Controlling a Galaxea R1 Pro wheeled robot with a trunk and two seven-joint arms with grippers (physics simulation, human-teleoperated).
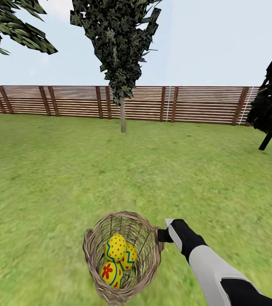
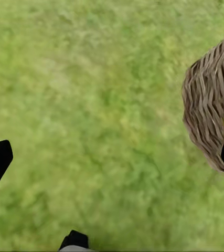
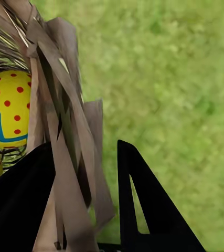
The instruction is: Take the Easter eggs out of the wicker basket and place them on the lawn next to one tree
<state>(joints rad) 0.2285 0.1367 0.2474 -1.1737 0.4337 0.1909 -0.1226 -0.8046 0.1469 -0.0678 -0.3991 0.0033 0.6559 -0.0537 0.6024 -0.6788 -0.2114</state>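
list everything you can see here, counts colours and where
Easter eggs: three, yellow with red and blue markings, inside the basket
wicker basket: one, brown, held up by the right gripper
lawn: one, mottled green, reaching to the fence
fence: one, brown slats, across the back
tree: one, pale trunk with dark blotchy foliage, before the fence
dark tree: one, near black, leaning, far right
foliage: dark green, upper left corner
right gripper: black, its fingers either side of the basket rim
left gripper: black fingertips wide apart over grass
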